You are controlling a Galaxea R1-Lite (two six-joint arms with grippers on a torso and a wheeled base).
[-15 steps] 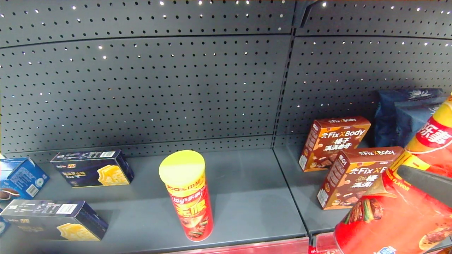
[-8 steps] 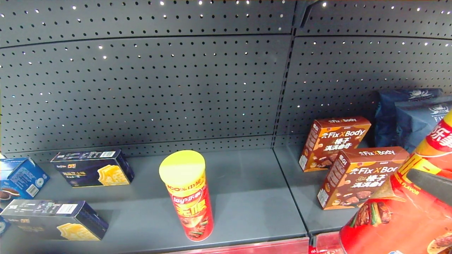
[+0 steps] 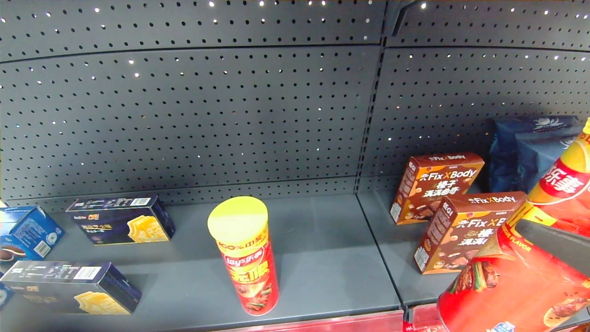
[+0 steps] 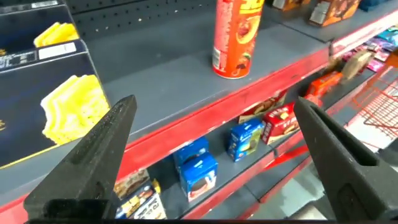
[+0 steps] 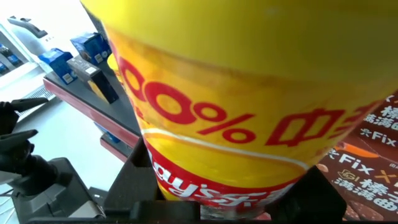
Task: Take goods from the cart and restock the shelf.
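A tall red chips can with a yellow top (image 3: 521,258) hangs tilted at the shelf's (image 3: 322,249) right front edge. My right gripper (image 3: 551,237) is shut on it; one dark finger crosses its side. Close up, the can (image 5: 249,106) shows between the dark fingers (image 5: 140,180). A matching can (image 3: 244,256) stands upright near the middle of the shelf's front, also visible as the can (image 4: 235,37) from the left. My left gripper (image 4: 211,168) is open with nothing between its fingers, low in front of the shelf's red front edge (image 4: 186,127).
Two brown boxes (image 3: 435,184) (image 3: 465,230) stand right of the divider, just behind the held can, with dark blue bags (image 3: 530,147) farther back. Dark blue cracker boxes (image 3: 122,219) (image 3: 69,286) and a blue cookie box (image 3: 25,233) lie at the left. Bare shelf surrounds the standing can.
The held can dipped down and to the right, then came back up to about where it was. Everything on the shelf stayed put.
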